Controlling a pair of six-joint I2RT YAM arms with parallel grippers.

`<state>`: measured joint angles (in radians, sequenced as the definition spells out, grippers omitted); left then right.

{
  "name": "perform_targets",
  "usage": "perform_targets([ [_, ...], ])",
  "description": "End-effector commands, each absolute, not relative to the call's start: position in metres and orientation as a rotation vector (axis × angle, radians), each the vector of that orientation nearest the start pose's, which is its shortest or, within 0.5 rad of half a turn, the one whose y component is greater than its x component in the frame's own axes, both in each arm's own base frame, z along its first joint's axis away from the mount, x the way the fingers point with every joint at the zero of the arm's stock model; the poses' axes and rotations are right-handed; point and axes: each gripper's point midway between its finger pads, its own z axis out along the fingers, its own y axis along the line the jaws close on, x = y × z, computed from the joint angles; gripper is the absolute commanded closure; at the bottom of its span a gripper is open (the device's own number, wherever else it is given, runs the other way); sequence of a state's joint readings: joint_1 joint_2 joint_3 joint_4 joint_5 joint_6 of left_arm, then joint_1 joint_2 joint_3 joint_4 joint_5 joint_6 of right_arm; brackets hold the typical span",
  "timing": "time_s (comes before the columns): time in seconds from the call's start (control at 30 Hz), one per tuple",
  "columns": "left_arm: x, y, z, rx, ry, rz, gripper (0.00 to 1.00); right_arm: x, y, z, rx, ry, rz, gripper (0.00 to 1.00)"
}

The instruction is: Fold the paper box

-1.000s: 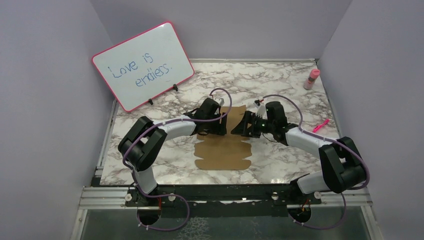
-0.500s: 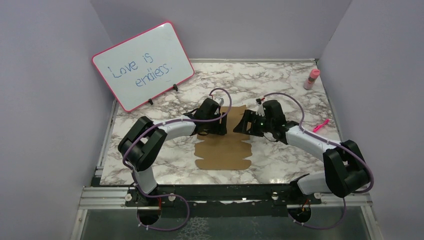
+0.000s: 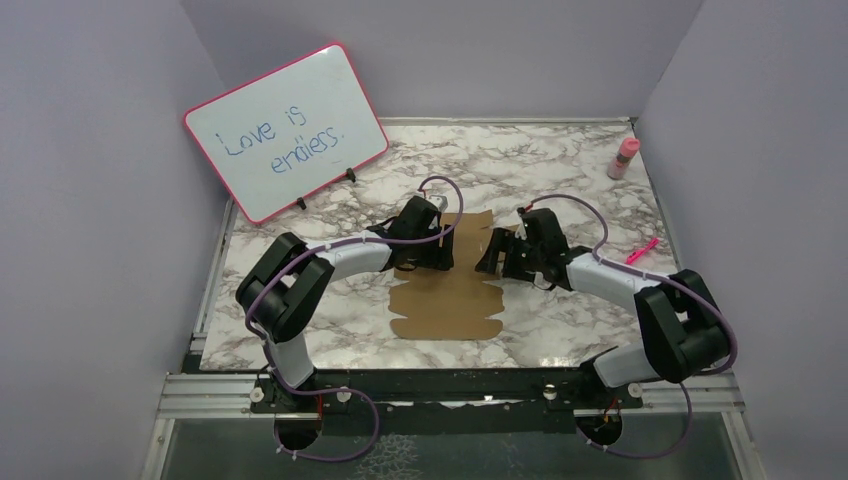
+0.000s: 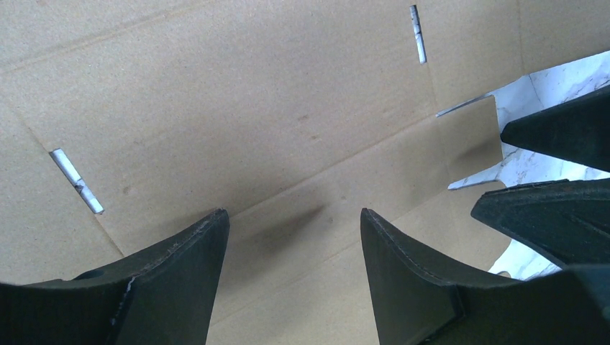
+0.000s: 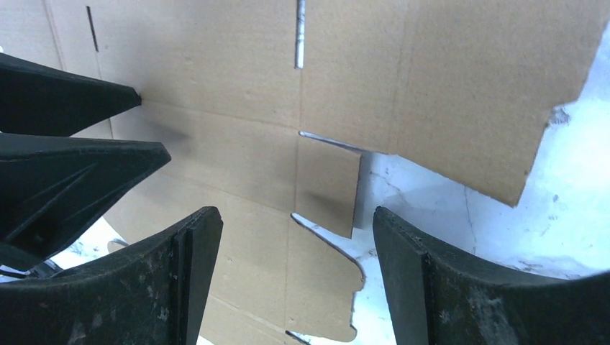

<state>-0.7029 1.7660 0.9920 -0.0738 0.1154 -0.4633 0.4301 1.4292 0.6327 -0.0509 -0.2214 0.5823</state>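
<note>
1. A pink-framed whiteboard [image 3: 287, 133] leans on its stand at the far left corner of the marble table [image 3: 330, 320]. It has "Love is endless." handwritten on it in blue.
2. The left gripper [image 4: 293, 215] reaches in over the left part of the paper box [image 3: 447, 300]. Its jaws are spread apart and nothing sits between them. The wrist view shows only bare cardboard with creases and two narrow slots in the gap. I cannot tell whether the fingertips touch the sheet.
3. The paper box is a flat brown die-cut sheet with notched edges. It lies unfolded on the table's middle, between the two arms, with its near half uncovered in the top view.
4. The right gripper [image 5: 295, 212] faces the left one from across the sheet, close to it but apart. It is released, with its jaws wide, and it hovers over the sheet's right edge. A small rectangular tab [image 5: 327, 183] shows in the gap between its fingers and is not pinched.
5. A pink pen [image 3: 642, 250] lies on the marble just behind the right arm.
6. A pink bottle [image 3: 624, 158] stands upright at the far right corner, well away from the cardboard.
</note>
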Motion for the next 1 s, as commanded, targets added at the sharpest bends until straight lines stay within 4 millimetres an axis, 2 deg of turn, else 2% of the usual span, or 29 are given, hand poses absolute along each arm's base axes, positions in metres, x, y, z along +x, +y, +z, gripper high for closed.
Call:
perform_targets([
  [0.0, 0.268, -0.293, -0.001, 0.375, 2.643, -0.621, 0.31, 0.281, 0.2, 0.036, 0.051, 2.484, 0.744, 0.18],
  [0.27, 0.268, -0.293, -0.002, 0.374, 2.645, -0.625, 0.31, 0.274, 0.226, 0.054, -0.07, 2.432, 0.958, 0.18],
  [0.47, 0.268, -0.293, -0.002, 0.374, 2.646, -0.624, 0.31, 0.275, 0.234, 0.086, -0.137, 2.37, 1.019, 0.18],
  [0.63, 0.268, -0.293, -0.002, 0.374, 2.646, -0.624, 0.31, 0.277, 0.241, 0.102, -0.176, 2.352, 1.066, 0.18],
  [0.77, 0.268, -0.294, -0.001, 0.373, 2.643, -0.627, 0.31, 0.277, 0.244, 0.101, -0.176, 2.356, 1.087, 0.18],
  [0.97, 0.268, -0.293, 0.0, 0.372, 2.641, -0.626, 0.31, 0.275, 0.248, 0.083, -0.153, 2.398, 1.113, 0.19],
])
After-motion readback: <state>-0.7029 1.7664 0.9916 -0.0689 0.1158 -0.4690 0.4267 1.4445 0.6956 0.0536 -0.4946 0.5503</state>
